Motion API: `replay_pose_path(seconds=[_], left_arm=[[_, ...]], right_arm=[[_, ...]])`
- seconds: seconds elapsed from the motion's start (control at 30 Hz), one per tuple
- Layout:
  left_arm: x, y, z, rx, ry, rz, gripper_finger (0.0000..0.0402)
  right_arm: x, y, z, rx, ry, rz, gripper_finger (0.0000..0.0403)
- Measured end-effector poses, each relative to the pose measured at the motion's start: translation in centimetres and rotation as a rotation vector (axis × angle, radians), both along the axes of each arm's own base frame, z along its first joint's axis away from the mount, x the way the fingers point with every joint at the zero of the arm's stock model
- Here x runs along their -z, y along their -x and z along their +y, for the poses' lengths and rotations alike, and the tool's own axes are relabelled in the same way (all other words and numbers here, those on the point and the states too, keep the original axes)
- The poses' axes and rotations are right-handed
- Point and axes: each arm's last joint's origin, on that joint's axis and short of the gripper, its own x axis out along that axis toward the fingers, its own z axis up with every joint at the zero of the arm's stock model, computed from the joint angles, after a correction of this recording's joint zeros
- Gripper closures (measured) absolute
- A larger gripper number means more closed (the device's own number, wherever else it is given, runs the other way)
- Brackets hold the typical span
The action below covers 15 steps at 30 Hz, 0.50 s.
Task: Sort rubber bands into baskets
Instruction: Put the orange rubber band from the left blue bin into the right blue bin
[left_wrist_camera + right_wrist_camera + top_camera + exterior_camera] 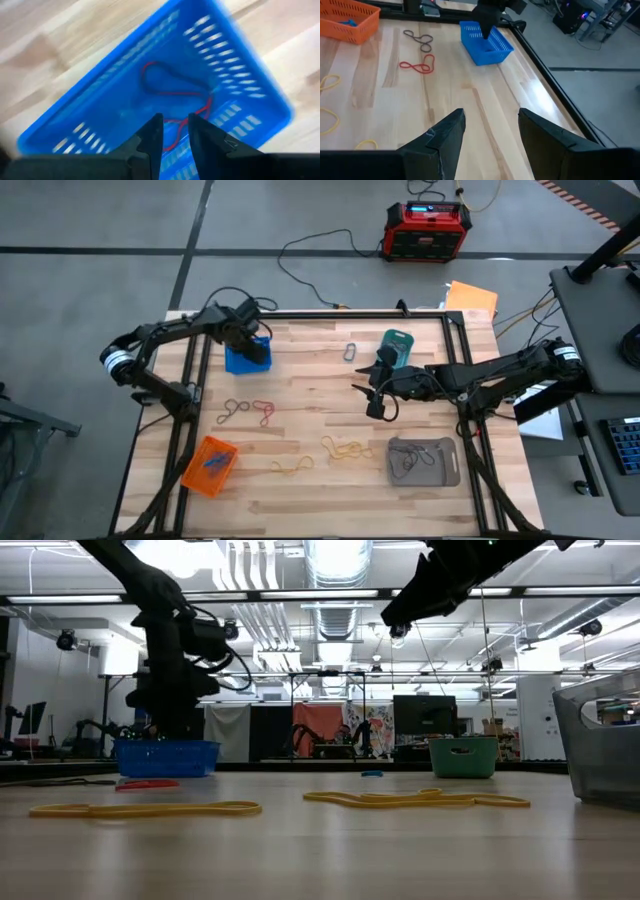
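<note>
My left gripper (175,122) points down into the blue basket (247,358) at the table's far left, its fingers a narrow gap apart. A red rubber band (170,85) lies on the basket's floor, one end under that gap. My right gripper (492,130) hovers open and empty above the table's middle right, near the teal basket (397,345). A grey band (235,412), a red band (265,412) and yellow bands (345,448) lie flat on the wood. Blue bands lie in the orange basket (210,465), dark bands in the grey basket (423,460). My left gripper comes at the basket from above, and the red band's near end (176,137) runs beneath the gap between its fingers. I cannot tell whether the fingers touch the band. The rest of the band lies slack on the basket floor.
A small blue loop (351,352) lies by the teal basket. A black frame rail (350,314) runs round the table's edges. A red-and-black box (428,230) and cables lie on the floor beyond the far edge. Bare wood lies between the baskets.
</note>
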Motion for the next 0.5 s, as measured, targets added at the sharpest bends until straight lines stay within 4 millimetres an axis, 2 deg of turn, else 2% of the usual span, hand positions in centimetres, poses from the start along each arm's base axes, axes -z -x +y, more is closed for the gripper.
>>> replay_pose_path(seconds=[0.13,0.3,0.5], left_arm=[[0.0,-1.0,0.0,0.003,-0.045,-0.044,0.0326],[0.3,-0.8,0.1,-0.096,-0.070,-0.006,0.0326],[1.1,-0.7,-0.2,-0.116,-0.069,-0.016,0.0326]], right_arm=[[0.2,0.1,0.0,-0.001,0.003,0.023,0.0220],[0.6,0.3,0.0,-0.002,0.007,0.049,0.0220],[0.7,0.3,0.0,-0.005,0.015,0.061,0.0220]])
